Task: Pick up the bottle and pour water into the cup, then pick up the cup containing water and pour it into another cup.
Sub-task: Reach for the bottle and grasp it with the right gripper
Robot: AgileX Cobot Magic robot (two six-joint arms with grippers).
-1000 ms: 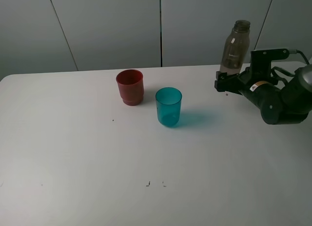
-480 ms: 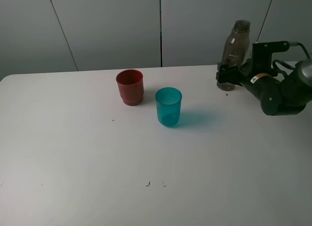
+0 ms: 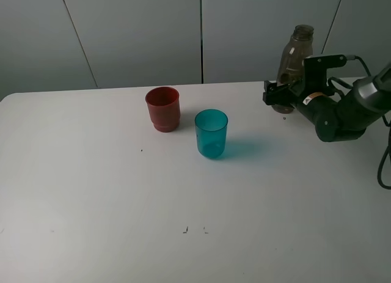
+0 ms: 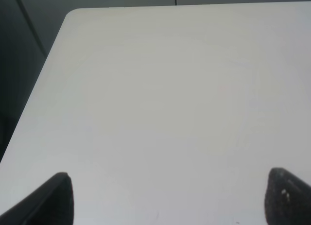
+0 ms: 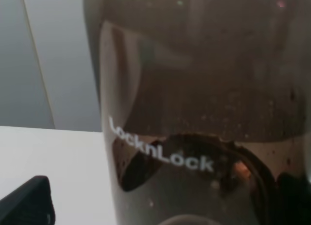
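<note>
The tall, smoky grey-brown translucent plastic bottle stood near the white table's far right corner, between the right gripper's jaws; whether they clamped it could not be told. The left gripper gaped wide, empty.

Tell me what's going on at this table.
The right arm's pincer is at the lower part of the tall smoky grey-brown translucent plastic bottle, which stands upright at the far right of the white table; the one fingertip that shows in the wrist view is clear of it, so no grip yet. The teal translucent plastic tumbler and the opaque red-brown plastic cup stand mid-table, untouched. The left pincer hangs open over bare table.
</note>
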